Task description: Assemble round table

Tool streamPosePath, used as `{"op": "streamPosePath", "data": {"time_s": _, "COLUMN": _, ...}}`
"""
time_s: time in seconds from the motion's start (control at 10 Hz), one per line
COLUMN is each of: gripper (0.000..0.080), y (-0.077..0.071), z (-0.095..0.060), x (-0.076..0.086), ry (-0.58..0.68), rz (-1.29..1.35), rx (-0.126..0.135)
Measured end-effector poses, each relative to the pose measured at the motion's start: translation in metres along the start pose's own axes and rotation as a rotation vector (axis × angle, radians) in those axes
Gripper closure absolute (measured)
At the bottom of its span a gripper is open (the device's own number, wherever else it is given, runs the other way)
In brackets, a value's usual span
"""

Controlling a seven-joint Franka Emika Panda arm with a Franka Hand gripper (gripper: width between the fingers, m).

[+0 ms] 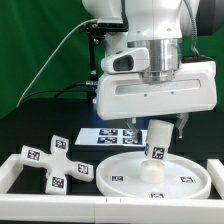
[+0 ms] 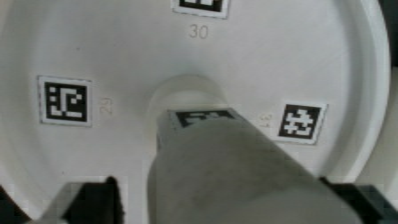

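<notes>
The large rimmed round disc (image 1: 150, 178) lies flat on the table, tags facing up; it fills the wrist view (image 2: 107, 60). The short thick cylinder (image 1: 156, 148) leans tilted over the disc, with its lower end at the disc's middle. My gripper (image 1: 161, 127) is closing on the cylinder's upper end. In the wrist view the cylinder (image 2: 222, 160) runs between my dark fingers (image 2: 89, 202), and its tagged far end meets the disc's centre. The cross-shaped four-armed foot (image 1: 55, 165) lies at the exterior view's left, apart from the disc.
A low white border wall (image 1: 40, 190) runs along the front and the sides. The marker board (image 1: 112, 135) lies behind the disc. A dark cable hangs at the back left before a green backdrop.
</notes>
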State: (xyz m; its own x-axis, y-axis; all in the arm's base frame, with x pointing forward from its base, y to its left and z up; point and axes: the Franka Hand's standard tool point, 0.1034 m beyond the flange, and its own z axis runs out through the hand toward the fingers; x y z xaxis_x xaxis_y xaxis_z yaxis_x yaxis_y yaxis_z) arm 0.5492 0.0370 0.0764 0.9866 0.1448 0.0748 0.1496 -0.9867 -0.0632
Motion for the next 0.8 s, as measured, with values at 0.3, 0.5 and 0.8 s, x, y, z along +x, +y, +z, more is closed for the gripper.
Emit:
{"op": "streamPosePath", "data": {"time_s": 0.3, "gripper": 0.0393, "y": -0.0003, "z": 0.0003, "x": 0.0001, "ry": 0.000, "rz": 0.143, "rx": 0.002}}
{"op": "streamPosePath", "data": {"time_s": 0.5, "gripper": 0.0393, "y": 0.0008, "z": 0.0018, "x": 0.0053, "ry": 0.012, "rz": 0.430, "rx": 0.018}}
{"op": "streamPosePath", "data": {"time_s": 0.8, "gripper": 0.0393, "y": 0.0011, "z": 0.0027, "x": 0.0099, "ry": 0.039, "rz": 0.971, "rx": 0.032}}
